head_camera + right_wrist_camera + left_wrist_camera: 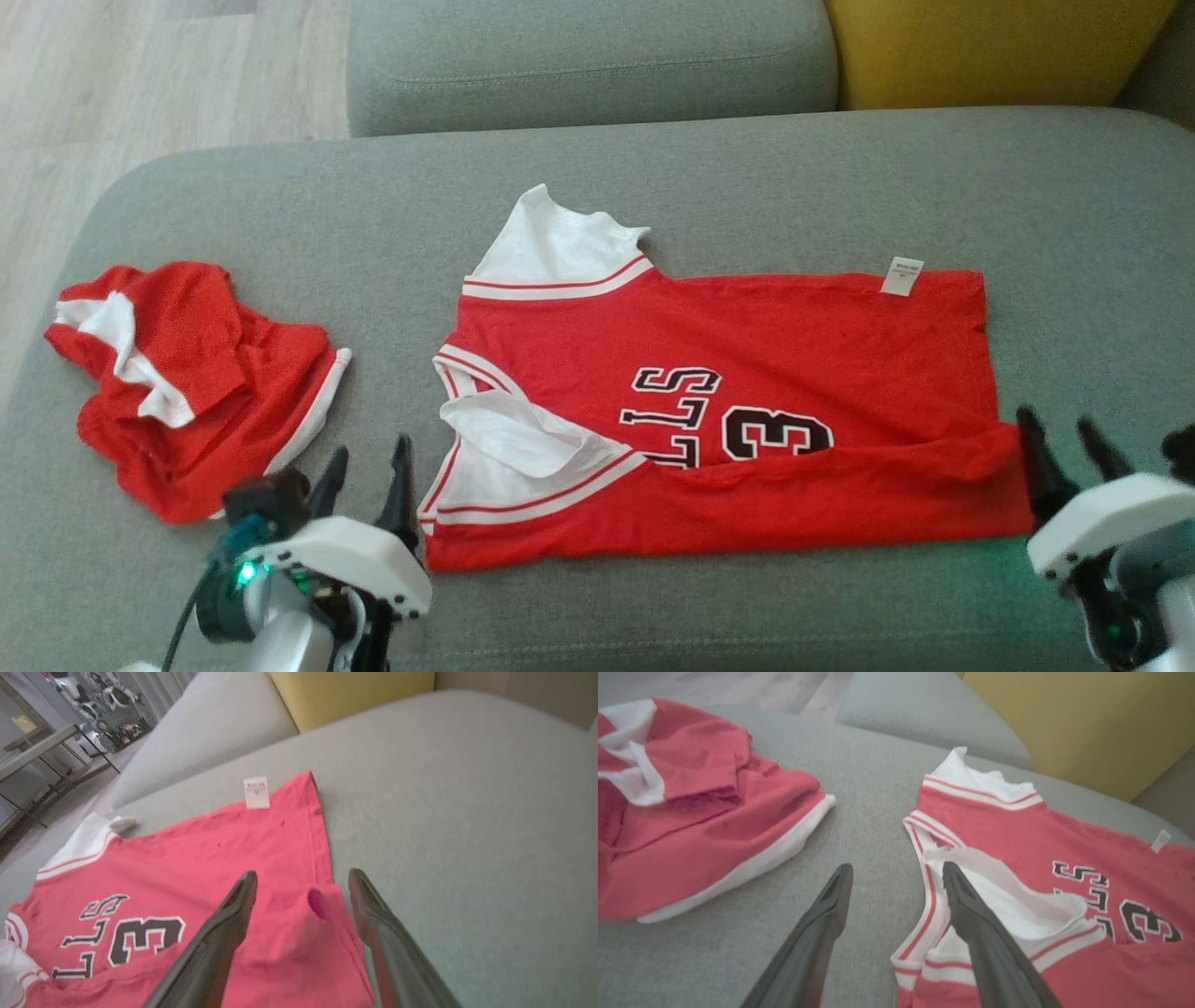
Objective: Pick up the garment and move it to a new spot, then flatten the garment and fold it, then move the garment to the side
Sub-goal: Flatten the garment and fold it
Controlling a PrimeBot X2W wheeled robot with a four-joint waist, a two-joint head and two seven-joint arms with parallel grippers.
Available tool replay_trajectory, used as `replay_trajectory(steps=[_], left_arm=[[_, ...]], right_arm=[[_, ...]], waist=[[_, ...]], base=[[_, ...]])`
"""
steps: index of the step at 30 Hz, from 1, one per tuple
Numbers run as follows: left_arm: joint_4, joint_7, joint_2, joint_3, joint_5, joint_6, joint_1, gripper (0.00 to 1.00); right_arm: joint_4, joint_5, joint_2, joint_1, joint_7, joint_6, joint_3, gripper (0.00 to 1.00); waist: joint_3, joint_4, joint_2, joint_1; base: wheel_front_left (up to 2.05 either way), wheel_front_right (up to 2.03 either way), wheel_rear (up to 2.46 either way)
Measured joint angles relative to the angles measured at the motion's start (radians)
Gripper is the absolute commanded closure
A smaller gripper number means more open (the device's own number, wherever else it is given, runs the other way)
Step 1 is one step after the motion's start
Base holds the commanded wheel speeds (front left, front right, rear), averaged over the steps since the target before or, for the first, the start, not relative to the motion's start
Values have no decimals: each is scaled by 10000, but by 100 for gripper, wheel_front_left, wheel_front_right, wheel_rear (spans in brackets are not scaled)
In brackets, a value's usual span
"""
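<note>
Left gripper (369, 467): jaws wide apart, empty, at 7 o'clock beside the jersey's (747, 355) white sleeve, fingers pointing to 12. Right gripper (1060, 448): jaws spread, empty, at 4 o'clock astride the hem corner. Jersey lies part-folded mid sofa seat (794, 187). Second red garment (187, 373) at 9 o'clock.
</note>
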State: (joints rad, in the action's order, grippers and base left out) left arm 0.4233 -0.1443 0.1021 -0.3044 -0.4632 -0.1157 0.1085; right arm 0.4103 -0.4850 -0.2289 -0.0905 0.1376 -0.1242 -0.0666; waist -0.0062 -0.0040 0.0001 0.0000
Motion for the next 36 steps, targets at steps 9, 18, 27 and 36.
replay_trajectory(steps=[9, 18, 27, 36], left_arm=[[-980, -920, -127, 291, -88, 33, 189, 0], [-782, -497, 163, -8, 347, 234, 1313, 0], [453, 1973, 1628, -554, 986, 1511, 4829, 0], [2276, 5127, 2824, -871, 591, 2357, 8180, 0]], right_arm=[[-1695, 965, 203, 76, -1933, 0, 644, 0], [-1835, 1540, 537, -363, -2257, 0, 1319, 0], [-1582, 1875, 681, -2449, -2127, 0, 2499, 0], [-1014, 1944, 1045, -4288, -2161, 0, 3534, 0]], waist=[[186, -292, 0, 0], [1004, -806, 0, 0], [2217, -1844, 0, 2], [3600, -2939, -1, 4]], base=[[0, 0, 0], [0, 0, 0], [0, 0, 0], [0, 0, 0]])
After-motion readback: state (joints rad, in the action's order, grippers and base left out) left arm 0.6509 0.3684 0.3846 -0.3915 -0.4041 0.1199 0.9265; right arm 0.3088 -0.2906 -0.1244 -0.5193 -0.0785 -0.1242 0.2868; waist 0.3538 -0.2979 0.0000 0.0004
